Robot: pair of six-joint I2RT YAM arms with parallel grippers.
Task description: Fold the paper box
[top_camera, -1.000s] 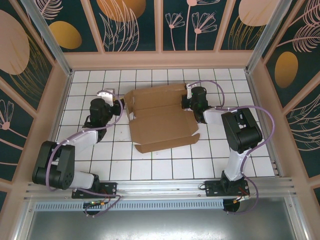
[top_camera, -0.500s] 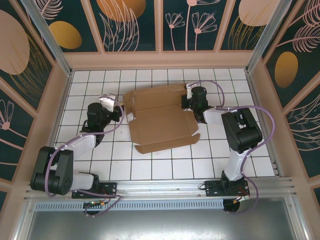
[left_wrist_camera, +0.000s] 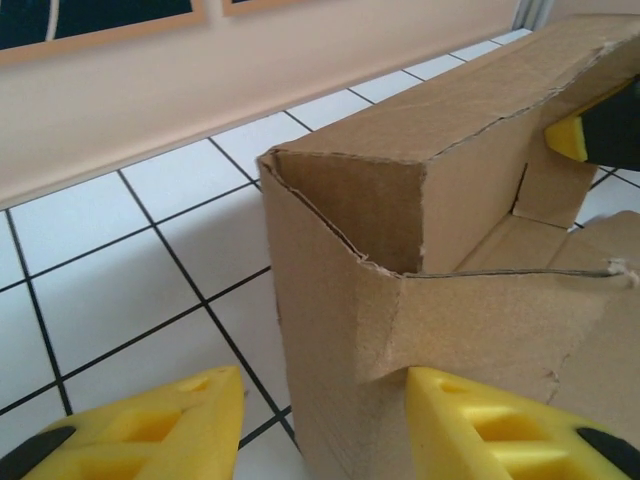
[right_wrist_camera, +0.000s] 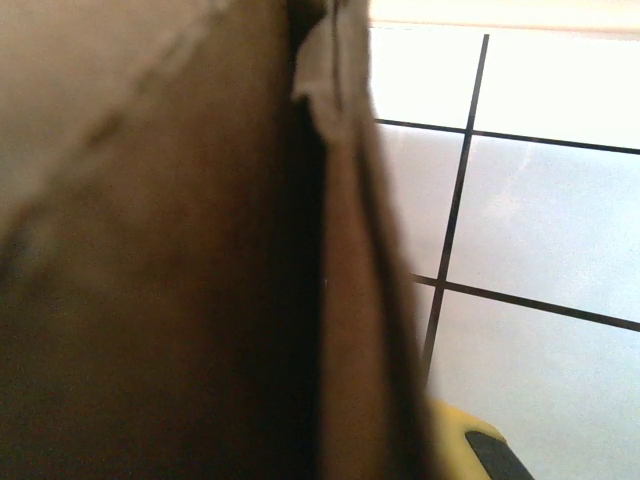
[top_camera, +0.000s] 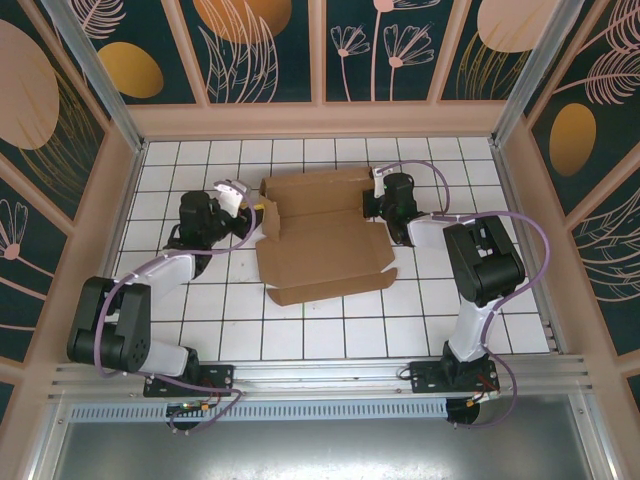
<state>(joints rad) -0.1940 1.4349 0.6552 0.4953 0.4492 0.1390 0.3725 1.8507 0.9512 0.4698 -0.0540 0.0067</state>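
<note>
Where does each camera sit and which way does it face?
Top external: above, behind the bases, looking down at the tiled table; both arms, left gripper and right gripper flanking the paper box.
Left wrist: low, facing the box's raised left corner; own yellow fingers straddle it.
Right wrist: tight against cardboard, tiles beyond; one finger tip.
Shared: top and left wrist show that corner.

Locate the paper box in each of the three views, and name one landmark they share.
Top external: the paper box lies mid-table, its left and far walls raised.
Left wrist: the paper box stands centre to right, one raised corner nearest.
Right wrist: the paper box covers the left side, very close and blurred.
Shared landmark: the white tiles with dark grid lines.
</note>
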